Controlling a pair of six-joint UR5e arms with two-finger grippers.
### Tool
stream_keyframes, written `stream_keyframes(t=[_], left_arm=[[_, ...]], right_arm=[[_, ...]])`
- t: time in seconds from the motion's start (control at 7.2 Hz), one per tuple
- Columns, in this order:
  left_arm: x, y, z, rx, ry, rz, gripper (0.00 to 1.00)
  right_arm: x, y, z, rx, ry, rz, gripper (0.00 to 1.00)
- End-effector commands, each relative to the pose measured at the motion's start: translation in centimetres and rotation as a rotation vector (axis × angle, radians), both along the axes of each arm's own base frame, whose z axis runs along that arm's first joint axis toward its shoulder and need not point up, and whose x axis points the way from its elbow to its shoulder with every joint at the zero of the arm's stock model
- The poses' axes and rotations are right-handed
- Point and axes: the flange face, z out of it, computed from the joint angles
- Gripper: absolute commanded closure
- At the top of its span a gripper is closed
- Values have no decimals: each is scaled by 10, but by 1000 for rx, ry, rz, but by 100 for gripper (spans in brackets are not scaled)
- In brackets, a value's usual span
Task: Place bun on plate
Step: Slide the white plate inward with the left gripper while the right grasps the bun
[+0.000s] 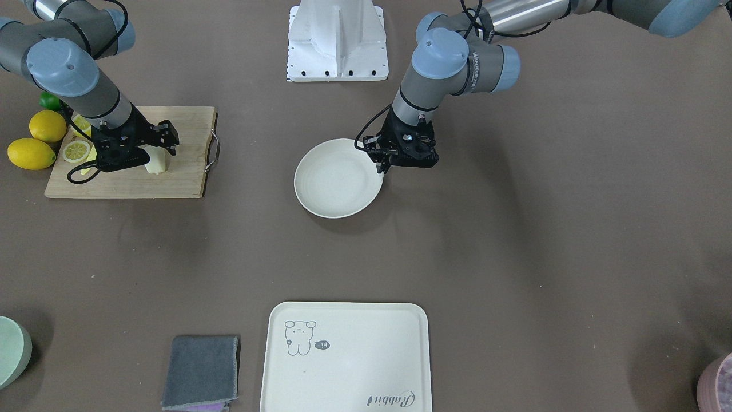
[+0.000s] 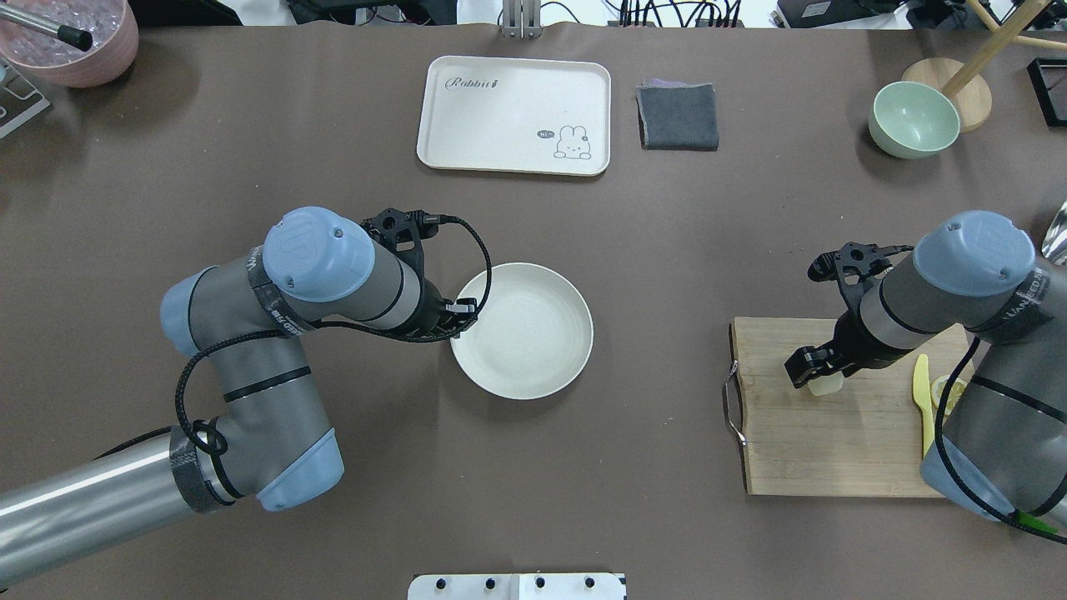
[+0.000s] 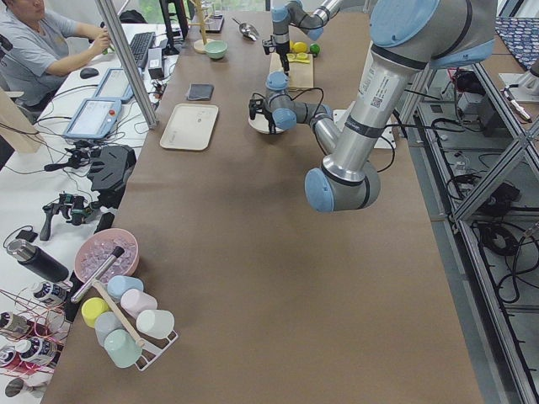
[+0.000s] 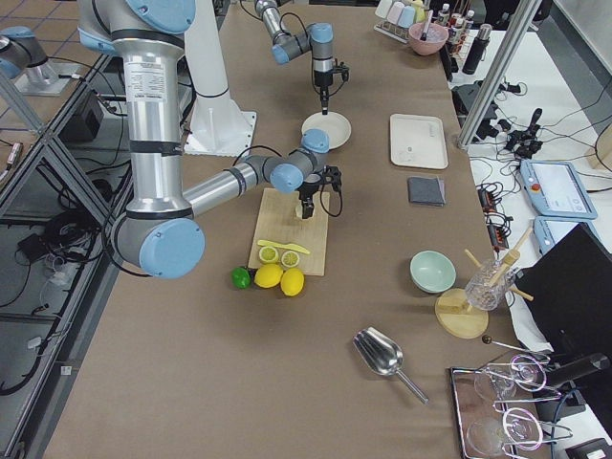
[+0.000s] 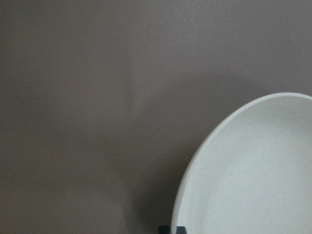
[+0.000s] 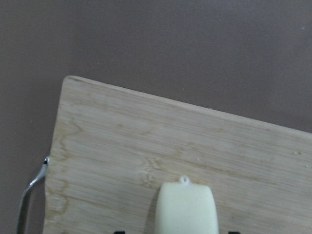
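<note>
The bun [image 1: 155, 162] [image 2: 824, 384] [image 6: 186, 209] is a pale cream lump lying on a wooden cutting board [image 1: 126, 180] [image 2: 825, 450]. My right gripper [image 1: 153, 154] [image 2: 821, 372] hangs low over it, open, with a fingertip [image 6: 118, 232] on either side and a gap to the bun on both sides. The round off-white plate [image 1: 337, 180] [image 2: 525, 333] [image 5: 253, 175] sits mid-table with nothing on it. My left gripper [image 1: 382, 166] [image 2: 463, 312] is at the plate's rim on my left side, its fingertips [image 5: 163, 229] close together over the rim.
Two lemons [image 1: 47, 126], a lime [image 1: 50, 102], lemon slices [image 1: 77, 151] and a yellow knife [image 2: 921, 400] lie at the board's outer end. A cream tray [image 1: 343, 366], a grey cloth [image 1: 201, 372] and a green bowl [image 2: 913, 119] sit along the far edge.
</note>
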Motion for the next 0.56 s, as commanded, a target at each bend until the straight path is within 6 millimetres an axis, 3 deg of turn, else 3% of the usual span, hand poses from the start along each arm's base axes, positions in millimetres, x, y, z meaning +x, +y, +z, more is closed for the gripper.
stream_keyframes(t=[0.0,0.28,0.42], left_arm=[[-2,-2,-2,1,2,-4,37],[-15,-10,-9,10,16,-22,35],[-29,-12,-14,17,26,-34,32]], right_arm=[[-3,-2,-5,6,-7,-1,58],[-5,-5,-14,13,-21,-2,77],[-10,-16,-38,25,-50,13,77]])
